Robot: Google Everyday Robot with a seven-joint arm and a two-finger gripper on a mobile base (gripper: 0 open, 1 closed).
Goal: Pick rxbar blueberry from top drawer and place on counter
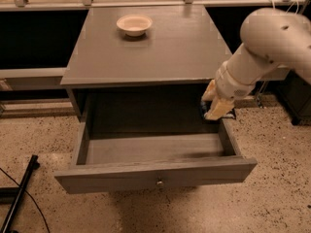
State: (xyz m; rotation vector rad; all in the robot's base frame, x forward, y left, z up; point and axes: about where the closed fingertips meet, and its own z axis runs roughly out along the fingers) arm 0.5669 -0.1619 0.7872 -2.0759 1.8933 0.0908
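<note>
— Where's the rxbar blueberry (204,111)?
— Only a dark blue sliver shows, at the tips of the gripper (215,106), over the right rear corner of the open top drawer (155,171), just below the counter (160,47) edge.
— Are the fingers closed on it?
— Drawn together on it, as far as I can tell.
— And the arm (262,42)?
— It enters from the right, sloping down and left toward the drawer.
</note>
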